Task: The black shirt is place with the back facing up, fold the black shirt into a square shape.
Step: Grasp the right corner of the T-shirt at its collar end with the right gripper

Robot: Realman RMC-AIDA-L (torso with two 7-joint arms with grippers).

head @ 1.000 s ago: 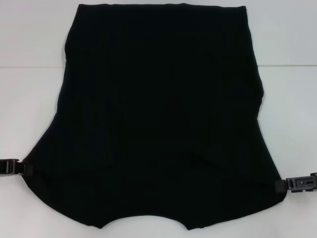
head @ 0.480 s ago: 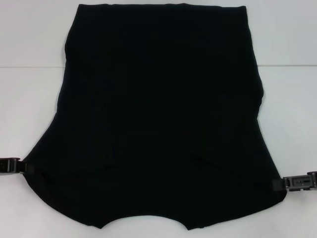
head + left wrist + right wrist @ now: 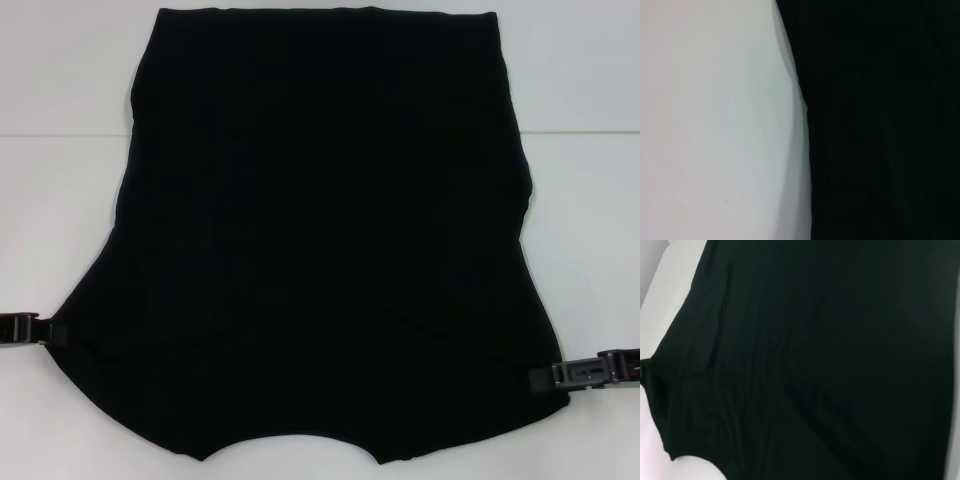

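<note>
Black shirt [image 3: 325,240] lies spread flat on the white bench [image 3: 60,200], plain side up, hem toward the far edge and neckline notch at the near edge. In the head view the left gripper [image 3: 50,331] sits at the tip of the left sleeve and the right gripper [image 3: 545,377] reaches over the edge of the right sleeve; both are low at the cloth, the left jaws clenched on fabric, but I cannot tell whether the right set of jaws is clenched on fabric or released.

From the left wrist, only the shirt's [image 3: 880,120] curved edge against bare bench [image 3: 715,120] shows.

From the right wrist, cloth [image 3: 815,360] fills nearly everything, lightly rippled.

It looks light, limp and prone to dragging or bunching; the sleeve tips seem the sensible places to pinch, lifting both evenly so the fold lands straight.
</note>
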